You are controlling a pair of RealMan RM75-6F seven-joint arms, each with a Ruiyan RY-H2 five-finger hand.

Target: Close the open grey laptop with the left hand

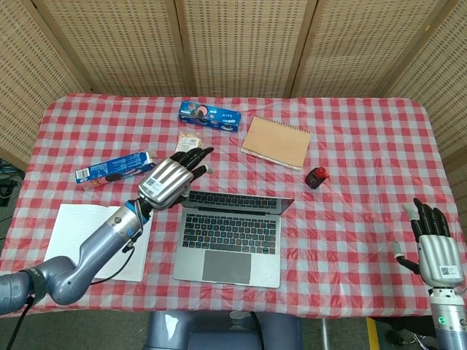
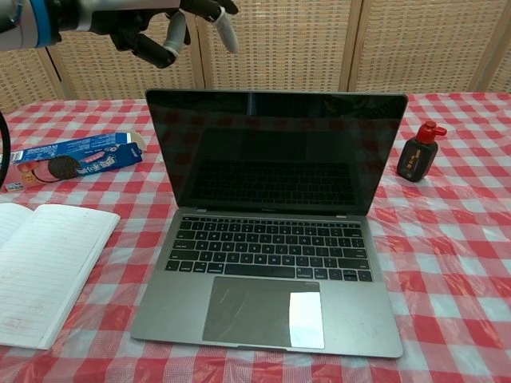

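Observation:
The grey laptop [image 1: 230, 233] stands open at the table's front middle, its dark screen [image 2: 275, 152] upright and facing me. My left hand [image 1: 173, 178] hovers with fingers partly curled just above and behind the lid's left top corner, holding nothing; in the chest view the left hand [image 2: 172, 24] shows above that corner, apart from the lid. My right hand [image 1: 436, 246] is open and empty over the table's front right corner, far from the laptop.
An open white notebook [image 1: 106, 240] lies left of the laptop. Behind are a blue cookie box [image 1: 113, 168], a second blue box [image 1: 210, 116], a snack packet [image 1: 191, 140], a tan notepad [image 1: 276, 141] and a small dark bottle with a red cap [image 1: 316, 176].

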